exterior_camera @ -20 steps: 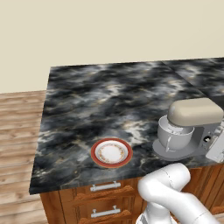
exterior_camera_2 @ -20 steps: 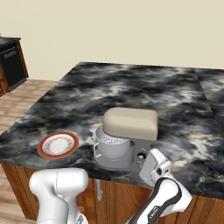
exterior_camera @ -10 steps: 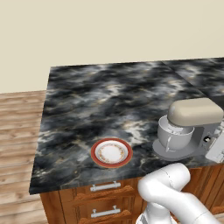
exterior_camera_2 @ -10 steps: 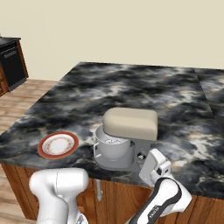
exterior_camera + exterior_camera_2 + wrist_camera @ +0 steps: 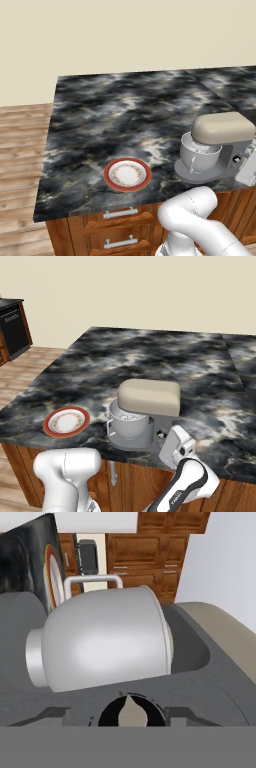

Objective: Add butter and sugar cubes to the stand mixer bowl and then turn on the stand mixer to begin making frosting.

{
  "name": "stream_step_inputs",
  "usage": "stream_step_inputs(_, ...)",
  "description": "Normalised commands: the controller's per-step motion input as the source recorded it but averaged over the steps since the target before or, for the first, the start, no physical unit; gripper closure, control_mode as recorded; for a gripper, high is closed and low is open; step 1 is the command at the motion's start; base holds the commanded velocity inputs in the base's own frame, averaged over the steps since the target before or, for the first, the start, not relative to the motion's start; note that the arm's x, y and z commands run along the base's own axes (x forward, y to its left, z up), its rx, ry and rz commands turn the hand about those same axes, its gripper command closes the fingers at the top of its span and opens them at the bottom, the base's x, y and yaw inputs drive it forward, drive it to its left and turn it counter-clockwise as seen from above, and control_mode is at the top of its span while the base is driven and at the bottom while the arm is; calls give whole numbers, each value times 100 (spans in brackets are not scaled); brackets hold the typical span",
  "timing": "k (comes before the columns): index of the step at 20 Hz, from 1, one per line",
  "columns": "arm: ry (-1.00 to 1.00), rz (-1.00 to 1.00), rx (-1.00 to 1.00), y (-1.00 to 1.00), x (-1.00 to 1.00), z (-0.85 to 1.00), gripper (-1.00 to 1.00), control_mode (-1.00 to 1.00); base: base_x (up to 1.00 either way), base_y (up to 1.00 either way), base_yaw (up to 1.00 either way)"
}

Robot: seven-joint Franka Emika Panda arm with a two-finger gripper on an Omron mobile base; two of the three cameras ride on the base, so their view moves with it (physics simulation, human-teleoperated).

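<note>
The stand mixer (image 5: 220, 145) (image 5: 150, 401) stands near the counter's front edge, its beige head down over the stand mixer bowl (image 5: 200, 157) (image 5: 129, 423). In the hand view the shiny bowl (image 5: 105, 644) lies sideways with its handle at the top. Below it is the mixer's small knob (image 5: 131, 709) (image 5: 161, 433). My gripper (image 5: 127, 714) (image 5: 168, 439) is level with the knob at the mixer's side. A dark finger sits close on each side of the dial. The butter and the sugar cubes are hidden.
A red-rimmed white plate (image 5: 127, 174) (image 5: 66, 421) lies bare on the dark marble counter (image 5: 125, 115), left of the mixer. Wooden drawers (image 5: 120, 215) run under the counter's front edge. A dark appliance (image 5: 12, 328) stands at the far left wall.
</note>
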Motion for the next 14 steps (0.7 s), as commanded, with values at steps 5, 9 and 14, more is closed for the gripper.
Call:
stream_step_inputs(5,5,0,0,-8,22,21,100,-100,0,0,0)
stream_step_inputs(9,5,0,0,-5,24,14,100,-100,0,0,0)
stream_step_inputs(14,0,-3,0,0,9,0,100,-100,0,0,0)
